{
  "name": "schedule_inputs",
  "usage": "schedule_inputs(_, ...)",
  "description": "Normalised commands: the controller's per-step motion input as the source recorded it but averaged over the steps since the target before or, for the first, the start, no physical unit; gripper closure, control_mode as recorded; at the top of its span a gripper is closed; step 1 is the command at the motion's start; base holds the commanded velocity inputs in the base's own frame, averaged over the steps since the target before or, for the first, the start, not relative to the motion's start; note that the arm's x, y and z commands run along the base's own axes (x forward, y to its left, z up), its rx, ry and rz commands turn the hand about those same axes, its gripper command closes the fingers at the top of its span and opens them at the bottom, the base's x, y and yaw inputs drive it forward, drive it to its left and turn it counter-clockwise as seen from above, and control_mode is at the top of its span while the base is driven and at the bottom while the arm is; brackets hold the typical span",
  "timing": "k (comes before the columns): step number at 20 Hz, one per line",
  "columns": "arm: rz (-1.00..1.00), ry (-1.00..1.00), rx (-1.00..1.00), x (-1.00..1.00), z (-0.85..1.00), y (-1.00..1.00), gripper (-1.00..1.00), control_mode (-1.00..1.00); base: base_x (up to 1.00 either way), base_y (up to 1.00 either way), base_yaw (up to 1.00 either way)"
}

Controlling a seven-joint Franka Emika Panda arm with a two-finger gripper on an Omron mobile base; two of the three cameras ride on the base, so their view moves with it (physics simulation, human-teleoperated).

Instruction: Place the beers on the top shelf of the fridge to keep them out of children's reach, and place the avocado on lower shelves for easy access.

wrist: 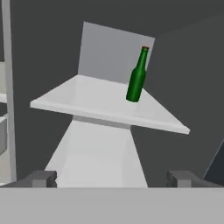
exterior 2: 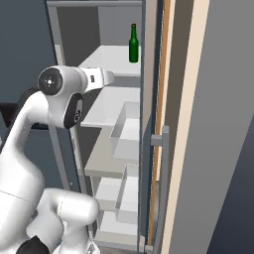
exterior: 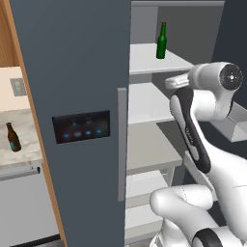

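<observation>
- Kitchen cabinets in wood flank the fridge (exterior: pixel 72 72), whose right door stands open on white shelves.
- We see the green beer (exterior: pixel 161 41) upright on the top shelf (exterior: pixel 144 60), toward its right rear (it leans in the hand view because that camera is rolled).
- We find the brown beer (exterior: pixel 13 137) upright on the pale surface (exterior: pixel 26 125) left of the fridge.
- Our claw (wrist: pixel 113 178) hangs spread wide and holds nothing, facing the top shelf from well short of the green beer.
</observation>
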Motion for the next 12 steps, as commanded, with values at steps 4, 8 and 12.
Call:
schedule_inputs(4, 0.00, 0.14, 0.00, -0.99, 0.00, 0.12, -1.00, -1.00, 0.00, 0.00, 0.00)
schedule_inputs(8, 0.00, 0.14, -0.01, -0.88, 0.00, 0.24, -1.00, -1.00, 0.00, 0.00, 0.00)
schedule_inputs(12, 0.00, 0.11, -0.01, -0.83, 0.00, 0.18, -1.00, -1.00, 0.00, 0.00, 0.00)
